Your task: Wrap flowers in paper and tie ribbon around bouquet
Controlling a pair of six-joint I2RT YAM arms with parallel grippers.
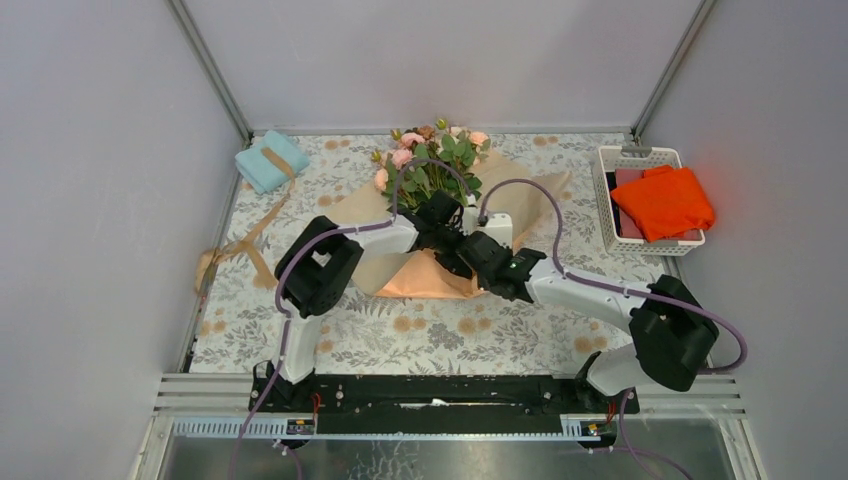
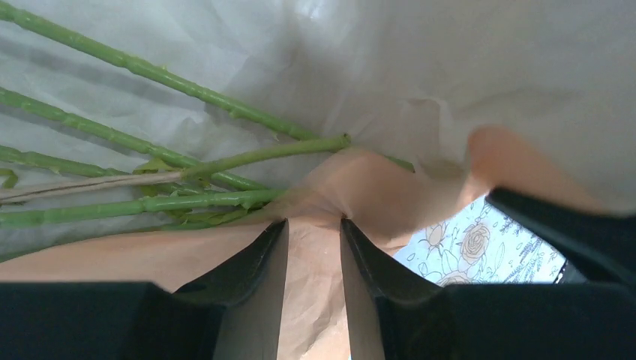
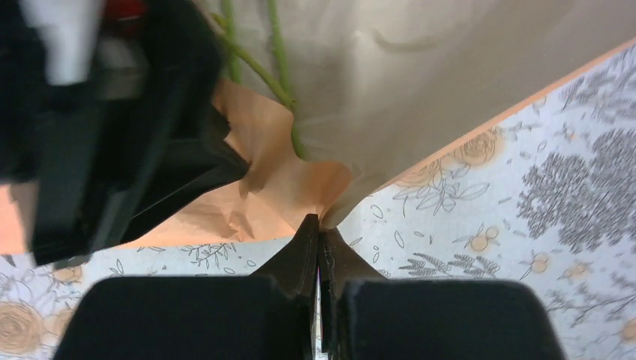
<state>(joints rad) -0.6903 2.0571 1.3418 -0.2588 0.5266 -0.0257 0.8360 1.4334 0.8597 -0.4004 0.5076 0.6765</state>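
Grey walls (image 1: 420,60) round floral tablecloth (image 1: 450,335). Mid-table, flowers (image 1: 430,160) lay on paper (image 1: 425,282), stems (image 2: 150,71) toward arms. Step judged: wrapping, paper being folded over stems. Fully shut right gripper (image 3: 319,221) pinched paper's near edge; left gripper (image 2: 315,225) stood partly apart astride raised fold, apparently not clamping. Next move probably needs left to close, both drawing paper across without tearing. Untouched ribbon (image 1: 255,228) lay well apart, left

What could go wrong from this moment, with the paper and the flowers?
The right gripper pinches only a small fold of the paper; a hard pull might tear it or slip off. The left gripper stands open beside it, so the flowers, lying loose, could roll as the sheet lifts. The two grippers are very close and might collide.
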